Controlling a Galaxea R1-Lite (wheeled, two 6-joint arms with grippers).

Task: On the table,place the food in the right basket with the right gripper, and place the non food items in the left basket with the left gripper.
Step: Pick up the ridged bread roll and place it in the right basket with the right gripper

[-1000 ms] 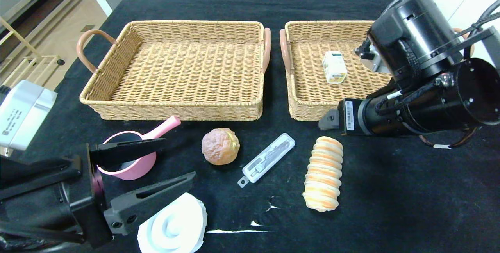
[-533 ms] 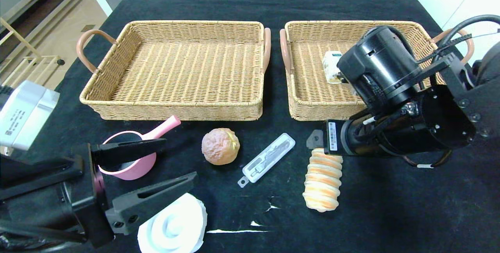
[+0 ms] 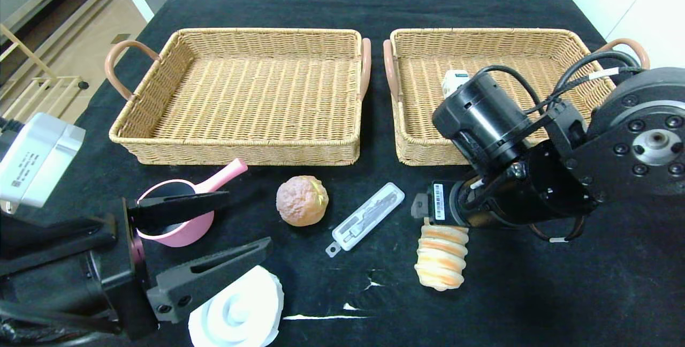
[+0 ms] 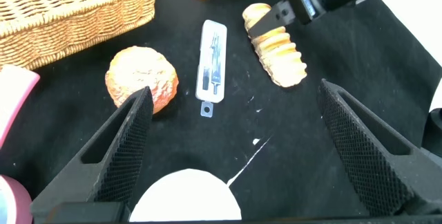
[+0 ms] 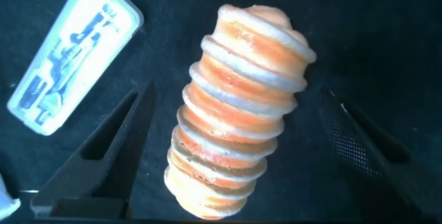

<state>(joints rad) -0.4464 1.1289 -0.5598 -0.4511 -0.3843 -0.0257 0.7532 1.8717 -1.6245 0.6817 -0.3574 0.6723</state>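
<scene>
A ridged orange-and-white bread roll (image 3: pixel 441 258) lies on the black cloth in front of the right basket (image 3: pixel 423 146). My right gripper (image 5: pixel 236 94) hangs open over it, one finger on each side of the roll (image 5: pixel 238 113), with no contact. A small carton (image 3: pixel 451 76) lies in the right basket, partly hidden by the right arm. The left basket (image 3: pixel 235 143) holds nothing. My left gripper (image 3: pixel 244 221) stands open at the near left, above a white round item (image 3: pixel 238 309) and next to a pink scoop (image 3: pixel 182 226). A round bun (image 3: pixel 302 201) and a clear tool case (image 3: pixel 366 216) lie between the arms.
The black cloth (image 3: pixel 535 293) covers the table, with white scratch marks (image 3: pixel 326 316) near the front edge. The right arm's body (image 3: pixel 615 149) stands over the right basket's near right corner. The floor and a wooden frame (image 3: pixel 37 84) show beyond the table's left edge.
The right arm has swung out from above the right basket, forward and to the left, and has come down over the bread roll's far end. The left arm has not moved.
</scene>
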